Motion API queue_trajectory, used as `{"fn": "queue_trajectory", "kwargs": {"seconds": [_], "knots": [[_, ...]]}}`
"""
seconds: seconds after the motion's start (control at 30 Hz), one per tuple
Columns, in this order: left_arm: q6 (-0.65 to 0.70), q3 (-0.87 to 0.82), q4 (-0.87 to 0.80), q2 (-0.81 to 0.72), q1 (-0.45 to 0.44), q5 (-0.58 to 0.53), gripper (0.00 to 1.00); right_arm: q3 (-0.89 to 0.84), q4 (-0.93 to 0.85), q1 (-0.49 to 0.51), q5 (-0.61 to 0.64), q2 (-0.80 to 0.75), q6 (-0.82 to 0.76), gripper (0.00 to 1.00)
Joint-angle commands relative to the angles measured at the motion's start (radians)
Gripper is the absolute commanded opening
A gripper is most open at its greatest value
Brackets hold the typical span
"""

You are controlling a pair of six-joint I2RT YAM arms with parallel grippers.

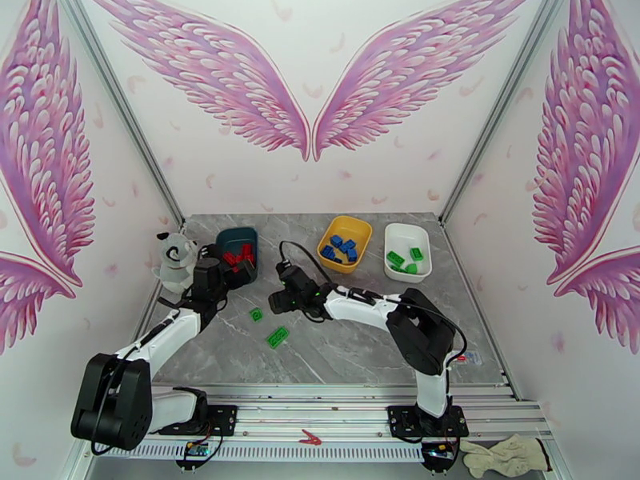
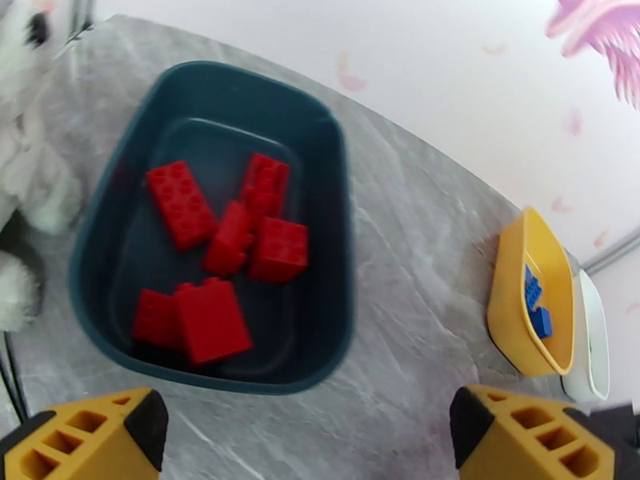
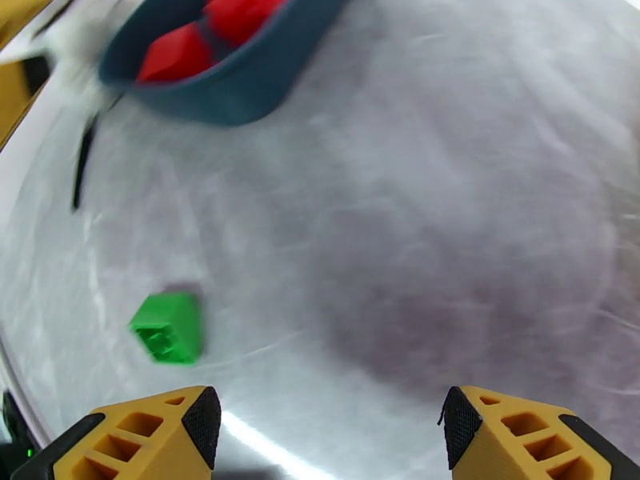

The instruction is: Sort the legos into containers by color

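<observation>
On the grey marble table (image 1: pixel 360 346) the three trays sit along the far edge. The teal tray (image 1: pixel 226 235) is at 10 o'clock, the yellow tray (image 1: pixel 353 223) at 12 and the white tray (image 1: pixel 400 230) at 1. A plush dog (image 1: pixel 174 260) stands just left of the teal tray.

The red bricks (image 2: pixel 278 248) lie clustered inside the teal tray. The blue bricks (image 1: pixel 342 248) are in the yellow tray, and a few green bricks (image 1: pixel 404 258) are in the white one. Two more lie loose on the table toward 8 o'clock from its centre. They are a small green brick (image 1: pixel 256 314) and, nearer the arms, a longer green brick (image 1: pixel 278 337) — apart from each other and from every tray.

The left gripper (image 2: pixel 308 418) hangs over the near rim of the teal tray. Its jaws are spread wide and nothing is between them.

The right gripper (image 3: pixel 330 418) hovers above bare table near the middle, jaws parted and empty. In its blurred wrist view one loose green brick (image 3: pixel 168 327) lies at 8 o'clock, just beyond the left fingertip. I cannot tell which of the two it is. The teal tray shows at 11 o'clock.
</observation>
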Motion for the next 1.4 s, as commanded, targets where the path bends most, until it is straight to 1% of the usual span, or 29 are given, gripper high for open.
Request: {"fn": "queue_trajectory", "kwargs": {"seconds": [0.0,0.2,0.3,0.47,0.77,1.0,1.1,1.2,1.3,1.37], "knots": [[-0.050,-0.024,0.019,-0.014,0.036,0.055,0.99,0.065,-0.041,0.050,-0.033,0.048,-0.054,0.81],[-0.089,-0.047,0.048,-0.003,0.096,0.102,0.99,0.182,-0.119,0.103,-0.007,0.143,-0.087,0.81],[-0.102,-0.057,0.059,0.000,0.120,0.120,0.99,0.240,-0.154,0.116,0.016,0.190,-0.088,0.77],[-0.115,-0.069,0.068,0.000,0.142,0.131,0.99,0.325,-0.197,0.125,0.025,0.261,-0.082,0.70],[-0.122,-0.076,0.075,-0.002,0.154,0.139,0.99,0.430,-0.242,0.130,0.058,0.345,-0.069,0.67],[-0.123,-0.077,0.077,-0.004,0.154,0.142,0.99,0.499,-0.272,0.129,0.093,0.402,-0.058,0.54],[-0.123,-0.079,0.081,-0.002,0.153,0.144,0.99,0.495,-0.266,0.129,0.104,0.395,-0.052,0.42],[-0.126,-0.080,0.088,0.003,0.153,0.153,0.99,0.453,-0.244,0.129,0.117,0.356,-0.042,0.31],[-0.121,-0.078,0.090,0.001,0.144,0.158,0.99,0.375,-0.202,0.128,0.133,0.289,-0.038,0.27],[-0.107,-0.070,0.083,-0.002,0.125,0.148,0.99,0.322,-0.174,0.126,0.141,0.236,-0.035,0.27]]}}
